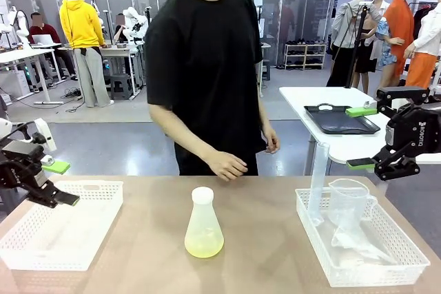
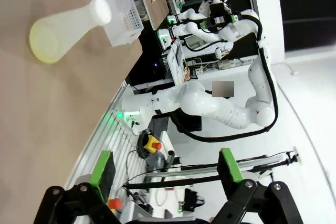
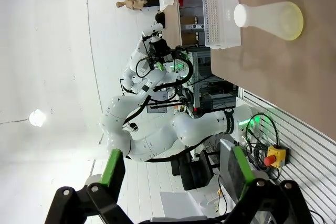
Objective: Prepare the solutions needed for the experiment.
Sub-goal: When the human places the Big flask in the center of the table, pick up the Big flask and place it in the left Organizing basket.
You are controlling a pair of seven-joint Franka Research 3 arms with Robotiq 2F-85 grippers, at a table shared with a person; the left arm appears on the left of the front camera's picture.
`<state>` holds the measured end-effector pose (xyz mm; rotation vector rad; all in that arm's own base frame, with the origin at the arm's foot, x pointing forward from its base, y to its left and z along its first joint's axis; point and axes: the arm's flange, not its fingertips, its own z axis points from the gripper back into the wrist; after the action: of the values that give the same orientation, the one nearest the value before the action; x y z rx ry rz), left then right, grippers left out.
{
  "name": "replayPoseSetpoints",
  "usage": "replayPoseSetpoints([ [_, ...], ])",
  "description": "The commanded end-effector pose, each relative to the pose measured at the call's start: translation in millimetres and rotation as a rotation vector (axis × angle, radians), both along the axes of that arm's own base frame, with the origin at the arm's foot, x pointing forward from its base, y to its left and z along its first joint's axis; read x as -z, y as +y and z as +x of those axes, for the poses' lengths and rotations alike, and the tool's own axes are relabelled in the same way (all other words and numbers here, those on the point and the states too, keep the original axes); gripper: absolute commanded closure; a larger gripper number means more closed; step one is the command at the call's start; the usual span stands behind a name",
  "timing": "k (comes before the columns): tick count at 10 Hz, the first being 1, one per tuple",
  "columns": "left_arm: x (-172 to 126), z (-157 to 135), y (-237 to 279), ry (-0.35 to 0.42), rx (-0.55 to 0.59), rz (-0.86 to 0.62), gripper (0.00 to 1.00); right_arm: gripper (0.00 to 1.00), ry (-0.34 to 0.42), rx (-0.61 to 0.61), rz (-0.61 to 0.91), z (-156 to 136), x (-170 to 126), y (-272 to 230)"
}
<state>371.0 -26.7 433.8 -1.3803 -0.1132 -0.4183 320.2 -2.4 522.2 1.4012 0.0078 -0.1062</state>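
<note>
Jaws of the left gripper [image 1: 62,184] and right gripper [image 1: 362,137] gape wide, gripping nothing. Between them, on the matte brown tabletop [image 1: 275,253], stands a translucent conical flask [image 1: 204,222], with shallow pale yellow solution [image 1: 204,246] at its base. Either side of it lie a white lattice left basket [image 1: 41,256] and right basket [image 1: 372,277]. Behind is a glossy grey floor [image 1: 124,135].

The left arm comes in low from the left side, its wrist turned so that the left gripper [image 1: 60,184] points inward toward the middle. Its jaws are spread wide, one finger above the other, with nothing between them. The right arm enters from the right and is held somewhat higher. The right gripper [image 1: 362,137] also faces inward, its fingers stacked, wide apart and empty. In both wrist views the green pads [image 2: 103,167] [image 3: 236,167] stand well apart.
</note>
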Motion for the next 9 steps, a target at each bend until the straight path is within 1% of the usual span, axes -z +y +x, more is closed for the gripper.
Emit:
replayPoseSetpoints([
  [1, -1.9, 34.4, -21.5, -0.154, 0.073, -0.054, 0.0, 0.0, -0.007, -0.003, 0.011, 0.9, -0.8, -0.2],
  [2, -6.7, 49.2, -34.9, -0.255, 0.084, -0.006, 0.0, 0.0, -0.007, -0.003, 0.011, 0.9, -0.8, -0.2],
  [3, -9.6, 63.9, -49.6, -0.342, 0.164, 0.009, 0.0, 0.0, -0.007, -0.003, 0.011, 0.9, -0.8, -0.2],
  [4, -8.5, 74.8, -67.7, -0.439, 0.289, 0.01, 0.0, 0.0, -0.007, -0.003, 0.011, 0.9, -0.8, -0.2],
  [5, -5.3, 82.6, -79.7, -0.555, 0.347, 0.02, 0.0, 0.0, -0.007, -0.003, 0.011, 0.9, -0.8, -0.2],
  [6, -5.2, 83.8, -92.5, -0.634, 0.373, 0.002, 0.0, 0.0, -0.007, -0.003, 0.011, 0.9, -0.8, -0.2],
  [7, -5.6, 85.1, -102.7, -0.676, 0.379, -0.004, 0.0, 0.0, -0.007, -0.003, 0.011, 0.9, -0.8, -0.2],
  [8, -3.5, 88.1, -108.1, -0.694, 0.379, 0.024, 0.0, 0.0, -0.007, -0.003, 0.011, 0.9, -0.8, -0.2],
  [9, -5.9, 86.8, -103.7, -0.651, 0.469, 0.08, 0.0, 0.0, -0.007, -0.003, 0.011, 0.9, -0.8, -0.2],
])
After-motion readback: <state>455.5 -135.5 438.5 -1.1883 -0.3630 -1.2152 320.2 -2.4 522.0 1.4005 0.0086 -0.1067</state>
